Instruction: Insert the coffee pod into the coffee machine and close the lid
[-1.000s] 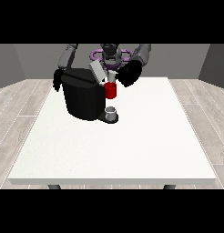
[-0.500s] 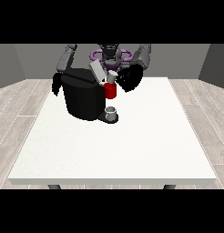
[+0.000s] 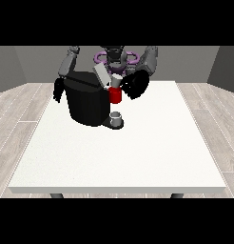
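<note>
The black coffee machine [image 3: 88, 102] stands at the table's back left, with its grey lid [image 3: 101, 74] tilted up and open. A pale coffee pod [image 3: 117, 80] sits upright on top of the red brew head [image 3: 115, 95]. The hand at the view's right [image 3: 136, 85] is right beside the pod, its fingers curled against it. The hand at the view's left [image 3: 57, 89] hangs by the machine's left side with its fingers relaxed and pointing down, holding nothing.
A small grey cup [image 3: 117, 117] stands on the machine's drip base under the red head. The white table [image 3: 119, 157] stretches out in front of the machine towards the camera. A purple ring [image 3: 131, 55] shows behind the robot.
The hand at the view's right has sunk slightly with the pod at the red head. The hand at the view's left has dropped a little lower beside the machine.
</note>
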Motion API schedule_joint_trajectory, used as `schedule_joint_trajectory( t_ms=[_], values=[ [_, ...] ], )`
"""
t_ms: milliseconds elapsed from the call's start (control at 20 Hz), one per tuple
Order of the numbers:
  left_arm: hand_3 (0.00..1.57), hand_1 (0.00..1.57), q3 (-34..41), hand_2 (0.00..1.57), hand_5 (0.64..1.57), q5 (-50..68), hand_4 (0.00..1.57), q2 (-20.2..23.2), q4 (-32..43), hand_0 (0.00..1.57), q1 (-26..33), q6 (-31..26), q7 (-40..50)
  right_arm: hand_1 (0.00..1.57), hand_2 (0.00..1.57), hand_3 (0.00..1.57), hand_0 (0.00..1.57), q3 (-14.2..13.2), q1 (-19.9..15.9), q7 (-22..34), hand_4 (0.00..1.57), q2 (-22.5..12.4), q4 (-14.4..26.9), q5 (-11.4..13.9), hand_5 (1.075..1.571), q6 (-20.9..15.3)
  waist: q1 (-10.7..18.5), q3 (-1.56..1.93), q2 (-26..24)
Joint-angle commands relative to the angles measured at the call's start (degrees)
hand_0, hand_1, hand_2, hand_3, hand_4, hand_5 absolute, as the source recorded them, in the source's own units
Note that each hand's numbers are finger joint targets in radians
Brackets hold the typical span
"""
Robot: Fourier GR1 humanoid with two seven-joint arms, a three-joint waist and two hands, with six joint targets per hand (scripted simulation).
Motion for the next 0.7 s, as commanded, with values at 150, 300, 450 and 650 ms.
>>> schedule_joint_trajectory(
  t_ms=[150,300,450,650],
  values=[
    [1.39,1.43,0.40,1.45,1.571,-0.55,0.60,0.88,1.34,1.43,-1.87,2.33,-0.60,0.00,0.00,0.00,0.00,-0.54,-2.38,0.70,0.24,-0.97,1.19,-0.30,1.571,0.71,-0.92,0.01,1.54],
    [1.37,1.41,0.70,1.44,1.571,-0.67,0.63,0.75,1.67,1.41,-3.69,3.00,1.50,0.00,0.00,0.00,0.00,0.04,-3.33,0.22,0.29,-0.48,1.68,-0.42,1.571,1.84,-2.14,0.02,1.92],
    [0.35,0.00,1.67,0.35,1.571,2.54,0.00,-3.22,-0.43,0.00,0.88,3.34,-3.99,0.00,0.00,0.00,0.00,-1.48,-0.35,-1.67,0.35,-0.10,3.32,-1.13,1.571,0.93,0.38,0.01,-0.21],
    [0.00,0.00,1.85,0.00,1.571,5.39,0.00,-6.43,-0.93,0.00,9.73,1.33,-10.47,0.00,0.00,0.00,0.00,-2.60,4.08,-2.68,0.22,-0.17,3.94,-1.96,1.571,1.02,4.61,-0.03,-5.41]
  ],
)
